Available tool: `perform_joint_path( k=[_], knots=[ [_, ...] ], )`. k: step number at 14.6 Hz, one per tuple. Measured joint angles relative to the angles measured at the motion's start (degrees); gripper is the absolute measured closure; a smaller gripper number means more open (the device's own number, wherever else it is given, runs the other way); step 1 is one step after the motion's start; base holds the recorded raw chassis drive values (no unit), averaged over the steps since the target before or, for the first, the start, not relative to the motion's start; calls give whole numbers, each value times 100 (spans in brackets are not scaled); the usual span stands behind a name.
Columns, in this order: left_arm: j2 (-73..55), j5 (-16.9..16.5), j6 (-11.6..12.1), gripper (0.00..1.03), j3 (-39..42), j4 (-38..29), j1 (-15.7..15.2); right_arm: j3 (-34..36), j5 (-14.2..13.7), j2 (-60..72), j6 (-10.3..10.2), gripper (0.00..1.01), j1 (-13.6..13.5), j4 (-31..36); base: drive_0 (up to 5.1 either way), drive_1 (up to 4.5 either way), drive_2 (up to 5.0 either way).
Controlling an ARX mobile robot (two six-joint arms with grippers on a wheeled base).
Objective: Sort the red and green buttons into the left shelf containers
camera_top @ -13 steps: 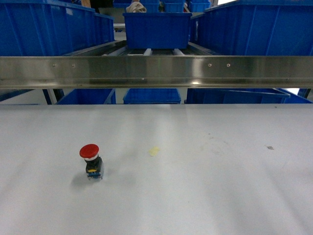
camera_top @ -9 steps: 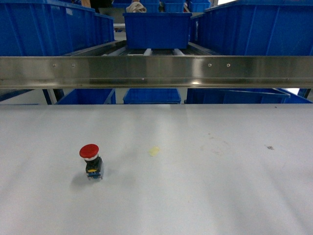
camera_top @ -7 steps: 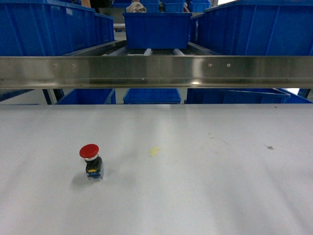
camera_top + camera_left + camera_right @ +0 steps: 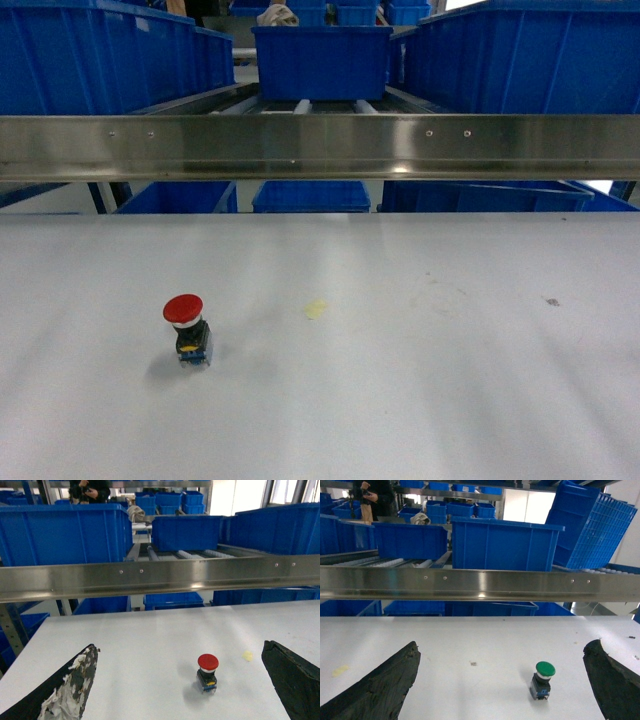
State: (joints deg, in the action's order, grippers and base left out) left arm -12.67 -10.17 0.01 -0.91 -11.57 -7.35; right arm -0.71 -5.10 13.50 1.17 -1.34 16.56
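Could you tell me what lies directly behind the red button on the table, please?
Behind the red button is bare white table, then the steel shelf rail with blue bins above. The bins' insides are hidden by their walls.

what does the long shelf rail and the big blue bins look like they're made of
The long silver shelf rail looks like brushed steel or aluminium: grey sheen, blurred reflections, small fasteners. The big blue rectangular bins look like moulded plastic: uniform colour, slight gloss, thick rims.
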Motion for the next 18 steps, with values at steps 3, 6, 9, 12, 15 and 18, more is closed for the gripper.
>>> perform_joint_path(
  k=[3, 6, 9, 12, 15, 18],
  knots=[
    [-2461, -496, -2, 5, -192, -2024, -44, -17, -57, 2490, 302, 3, 426, 2376, 0, 0, 0],
    [-4496, -409, 0, 5, -592, -3292, 466, -431, 61, 4647, 321, 3, 734, 3995, 0, 0, 0],
    [-5805, -378, 2, 5, -1320, -3526, 940, -1172, 138, 6443, 337, 3, 780, 4457, 0, 0, 0],
    [-6000, -337, 42, 5, -1451, -3475, 1032, -1425, 192, 6841, 186, 3, 778, 3998, 0, 0, 0],
    [-6000, -337, 42, 5, -1451, -3475, 1032, -1856, -20, 8072, 210, 3, 905, 4710, 0, 0, 0],
    [-6000, -337, 42, 5, -1451, -3471, 1032, -2306, -155, 8568, 208, 3, 994, 4771, 0, 0, 0]
  ],
)
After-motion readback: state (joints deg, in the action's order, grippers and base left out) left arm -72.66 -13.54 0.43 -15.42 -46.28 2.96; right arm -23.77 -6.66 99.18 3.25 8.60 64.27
